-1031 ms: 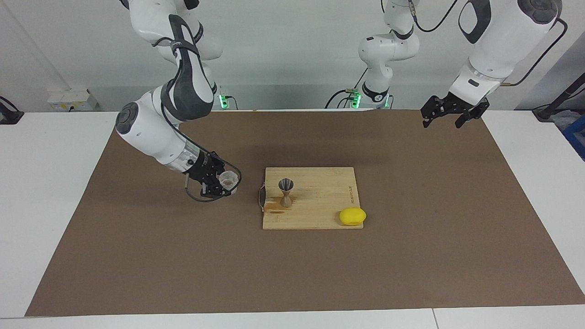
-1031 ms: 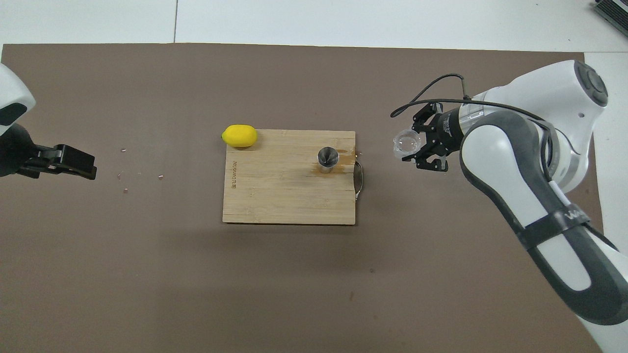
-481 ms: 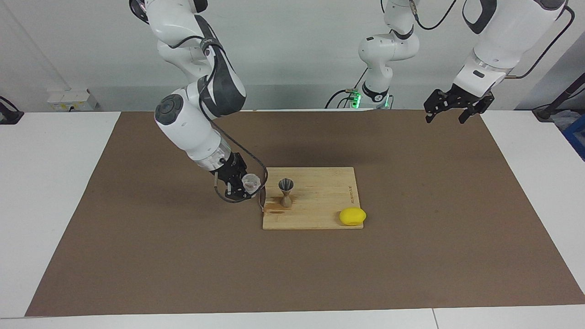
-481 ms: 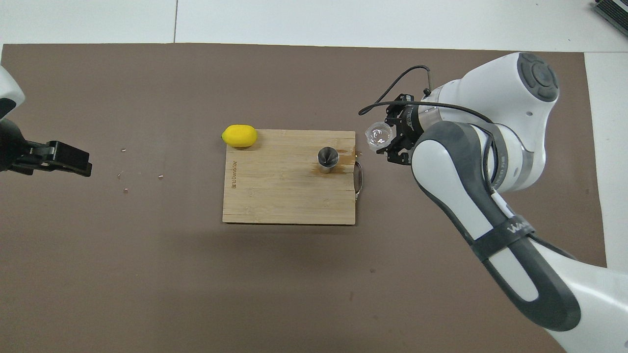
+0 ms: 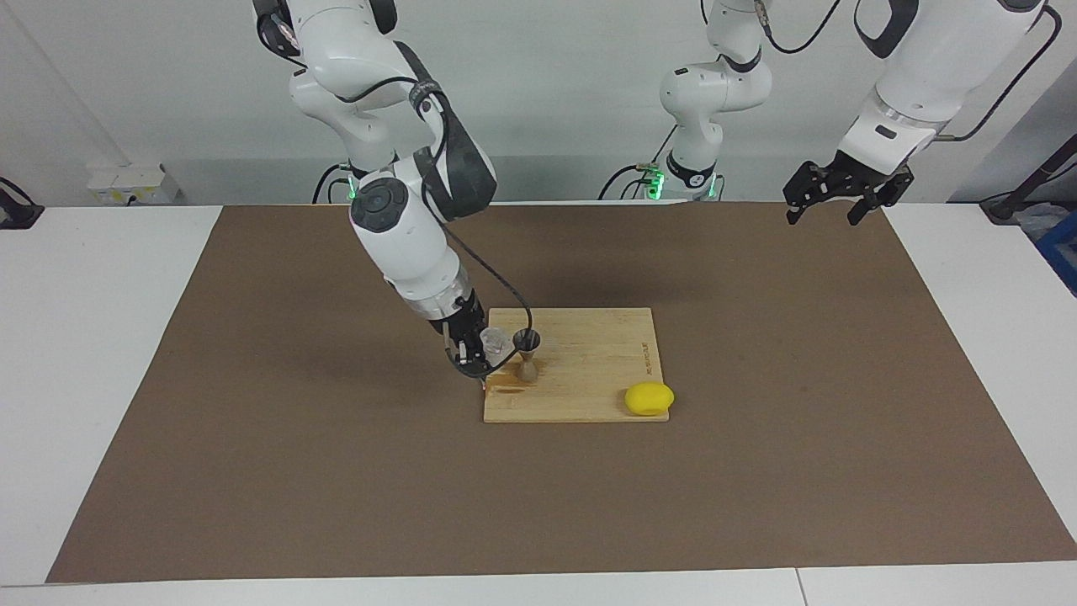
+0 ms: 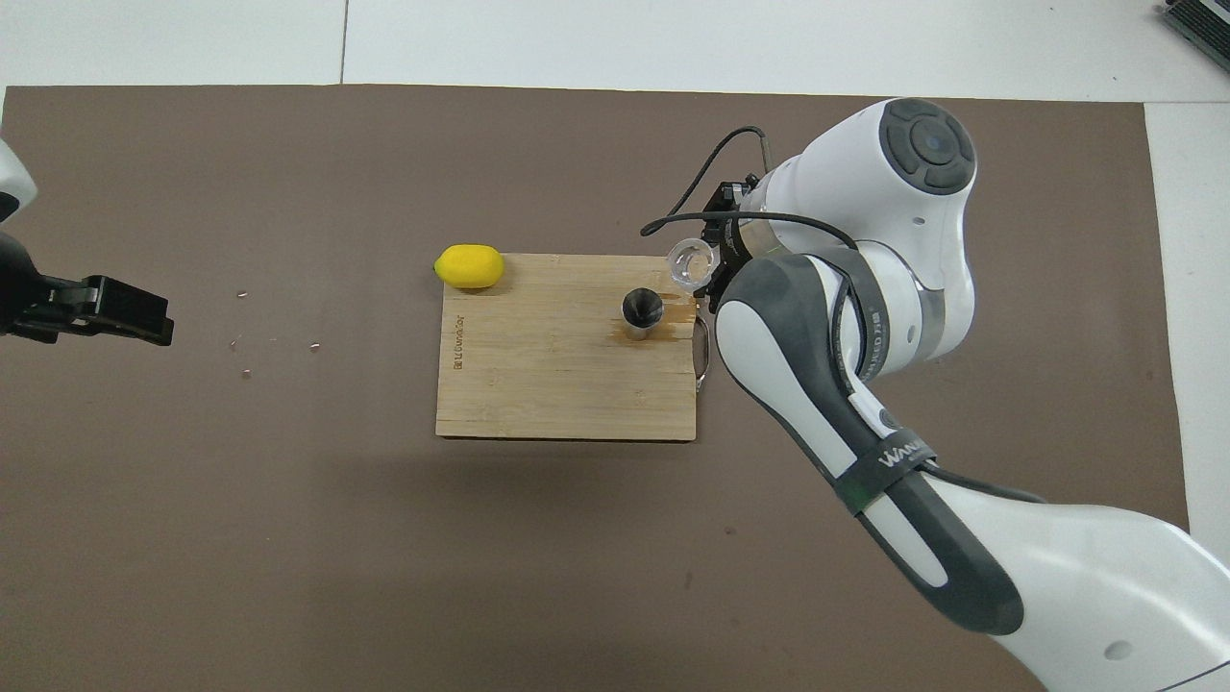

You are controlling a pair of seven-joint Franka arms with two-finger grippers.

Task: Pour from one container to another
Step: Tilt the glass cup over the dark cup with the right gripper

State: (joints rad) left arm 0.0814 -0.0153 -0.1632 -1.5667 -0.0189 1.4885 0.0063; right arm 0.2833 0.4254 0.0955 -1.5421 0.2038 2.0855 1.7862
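Observation:
My right gripper point(image 5: 480, 353) is shut on the clear ribbed glass tumbler point(image 5: 495, 340) and holds it over the wooden board's handle end. The glass is close beside the top of the grey hourglass jigger point(image 5: 527, 355), with its mouth facing up. The jigger stands upright on the board point(image 5: 589, 370). In the overhead view the glass point(image 6: 692, 264) is just off the jigger's point(image 6: 642, 311) open cup, and my right gripper point(image 6: 713, 274) is mostly hidden under its arm. My left gripper point(image 5: 831, 202) is open and empty, waiting up over the mat's corner at its own end.
A yellow lemon point(image 5: 649, 398) lies at the board's corner toward the left arm's end. A brown wet stain point(image 6: 678, 309) marks the board beside the jigger. The board has a metal handle point(image 6: 706, 354). Small crumbs point(image 6: 277, 346) lie on the brown mat.
My right arm has swung the glass from over the bare mat to over the board's edge, right beside the jigger. My left gripper has barely moved.

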